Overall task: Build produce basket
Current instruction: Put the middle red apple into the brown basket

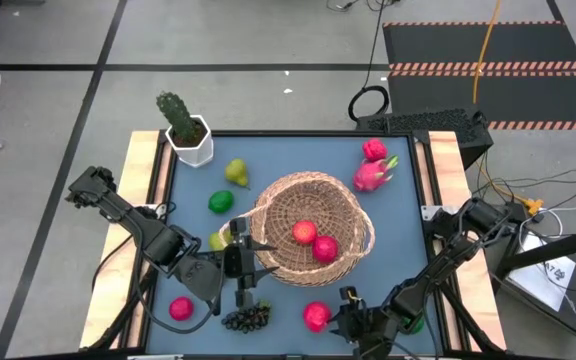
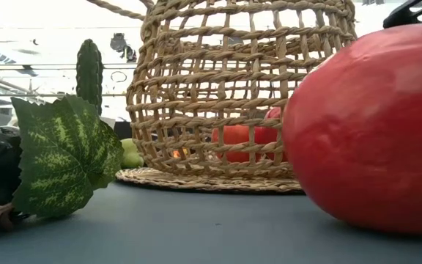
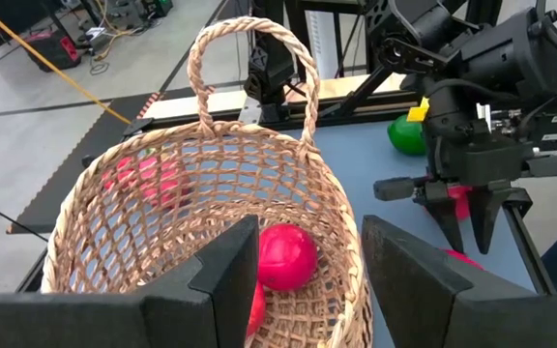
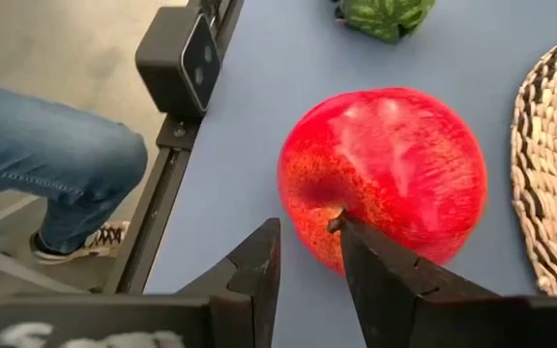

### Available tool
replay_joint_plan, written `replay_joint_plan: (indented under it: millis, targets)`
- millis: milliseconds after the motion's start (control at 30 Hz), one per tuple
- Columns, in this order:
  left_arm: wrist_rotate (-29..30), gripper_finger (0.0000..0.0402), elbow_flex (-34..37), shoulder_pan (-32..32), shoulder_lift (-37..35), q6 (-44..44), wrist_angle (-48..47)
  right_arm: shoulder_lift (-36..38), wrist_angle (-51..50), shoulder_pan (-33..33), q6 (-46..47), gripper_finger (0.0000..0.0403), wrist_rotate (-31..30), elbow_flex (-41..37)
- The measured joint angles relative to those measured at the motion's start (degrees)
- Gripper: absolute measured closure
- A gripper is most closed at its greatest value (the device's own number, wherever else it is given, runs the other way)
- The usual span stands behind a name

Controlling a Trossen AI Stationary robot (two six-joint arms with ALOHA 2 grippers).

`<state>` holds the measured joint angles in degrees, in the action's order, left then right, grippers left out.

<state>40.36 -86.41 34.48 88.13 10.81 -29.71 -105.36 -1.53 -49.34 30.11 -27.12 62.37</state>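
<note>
Blue table [image 1: 388, 230] carries the basket [image 1: 313, 228] mid-table, its rim beneath the half-spread left gripper [image 3: 303, 280]; the near-edge apple [image 4: 383, 176] should be pinched squarely once the narrowly parted right gripper [image 4: 309, 253] is widened.

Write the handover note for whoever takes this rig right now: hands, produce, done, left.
Left hand: open, above the rim of the round tan woven wicker basket.
Right hand: fingers close together at the stem of the large red apple on the blue table's near edge; not visibly lifted.
Done: two red fruits lie in the basket.
Left: that apple, red fruit, dark grape bunch, green lime, yellow-green pear, pink dragon fruit and the red fruit behind it, all outside.
</note>
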Motion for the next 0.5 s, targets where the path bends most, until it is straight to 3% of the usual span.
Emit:
replay_joint_plan:
  millis: [500]
  targets:
    - [0.00, 0.0218, 0.00, 0.00, 0.00, -0.04, 0.00, 0.00, -0.85, 1.75, 3.53, 0.0298, -1.44, 0.00]
